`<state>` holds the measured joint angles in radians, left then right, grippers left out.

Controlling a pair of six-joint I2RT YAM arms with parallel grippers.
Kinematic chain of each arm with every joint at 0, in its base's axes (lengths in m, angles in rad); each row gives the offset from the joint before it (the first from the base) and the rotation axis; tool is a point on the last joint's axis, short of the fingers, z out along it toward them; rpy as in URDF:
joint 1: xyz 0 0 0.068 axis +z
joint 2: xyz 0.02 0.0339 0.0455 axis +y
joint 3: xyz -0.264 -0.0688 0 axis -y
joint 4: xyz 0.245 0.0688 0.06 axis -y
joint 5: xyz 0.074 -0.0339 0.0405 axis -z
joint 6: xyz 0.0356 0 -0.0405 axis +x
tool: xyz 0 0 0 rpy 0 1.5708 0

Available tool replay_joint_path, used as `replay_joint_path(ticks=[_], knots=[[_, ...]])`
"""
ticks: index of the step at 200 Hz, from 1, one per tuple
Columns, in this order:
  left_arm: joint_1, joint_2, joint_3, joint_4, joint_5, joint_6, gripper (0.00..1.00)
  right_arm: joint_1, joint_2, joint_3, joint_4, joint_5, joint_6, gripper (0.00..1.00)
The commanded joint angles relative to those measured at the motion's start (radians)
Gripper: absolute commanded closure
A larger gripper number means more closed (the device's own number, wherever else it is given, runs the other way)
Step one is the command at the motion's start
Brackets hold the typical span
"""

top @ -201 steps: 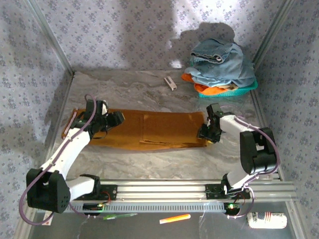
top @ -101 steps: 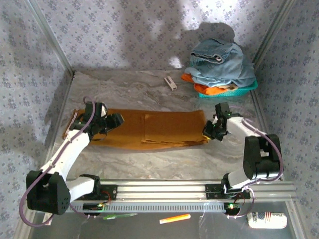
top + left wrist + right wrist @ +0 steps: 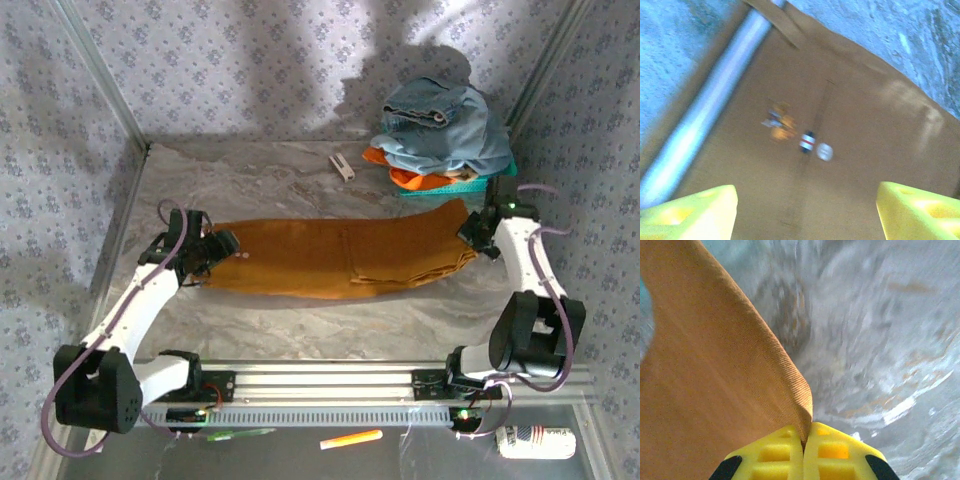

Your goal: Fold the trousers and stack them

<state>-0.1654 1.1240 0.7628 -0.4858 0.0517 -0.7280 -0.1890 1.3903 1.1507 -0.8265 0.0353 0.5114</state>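
Note:
The mustard-brown trousers (image 3: 330,258) lie stretched across the middle of the table, their right end lifted toward the back right. My right gripper (image 3: 478,232) is shut on that raised edge of the trousers (image 3: 715,390), the cloth pinched between its yellow fingertips (image 3: 775,455). At the left end my left gripper (image 3: 222,246) hovers over the waist of the trousers (image 3: 850,150), jaws open with nothing between them. A small label and a pale button show on the cloth below its yellow fingers (image 3: 690,210).
A teal basket (image 3: 490,178) at the back right holds a light blue denim garment (image 3: 445,125) over an orange cloth (image 3: 405,175). A small pale clip (image 3: 342,167) lies on the marble table behind the trousers. Walls close in left, back and right.
My right gripper shut on the trousers' right end and pulled it up and to the right, dragging the whole garment rightward. My left gripper opened wider and shifted a little left.

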Motion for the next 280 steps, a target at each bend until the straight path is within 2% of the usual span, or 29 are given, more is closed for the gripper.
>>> replay_joint_path(ticks=[1,20,55,66,81,111,152,185,221,280], knots=[[0.017,0.020,-0.022,-0.008,-0.055,-0.017,0.29,-0.023,-0.008,0.162,-0.098,0.107,-0.057,1.00],[0.024,0.057,-0.047,0.027,-0.053,-0.019,0.34,-0.016,0.019,0.261,-0.135,0.089,-0.082,1.00],[0.023,0.165,-0.072,0.087,-0.009,-0.001,0.55,0.060,0.007,0.312,-0.143,-0.010,-0.086,1.00],[0.021,0.192,-0.079,0.102,-0.002,0.005,0.62,0.119,0.000,0.321,-0.146,-0.020,-0.078,1.00],[0.017,0.230,-0.090,0.132,-0.001,0.010,0.66,0.224,-0.003,0.343,-0.159,-0.004,-0.062,1.00],[-0.014,0.354,-0.065,0.185,0.038,0.024,0.79,0.433,0.008,0.401,-0.152,0.008,0.004,1.00],[-0.093,0.450,-0.037,0.269,0.081,0.030,0.85,0.730,0.124,0.539,-0.128,0.038,0.088,1.00],[-0.132,0.474,-0.028,0.313,0.108,0.027,0.86,0.903,0.293,0.670,-0.109,0.050,0.147,1.00],[-0.167,0.490,-0.029,0.348,0.127,0.035,0.88,1.000,0.461,0.800,-0.090,0.043,0.200,1.00],[-0.177,0.497,-0.048,0.389,0.150,0.021,0.90,1.125,0.597,0.886,0.019,0.076,0.288,1.00]])
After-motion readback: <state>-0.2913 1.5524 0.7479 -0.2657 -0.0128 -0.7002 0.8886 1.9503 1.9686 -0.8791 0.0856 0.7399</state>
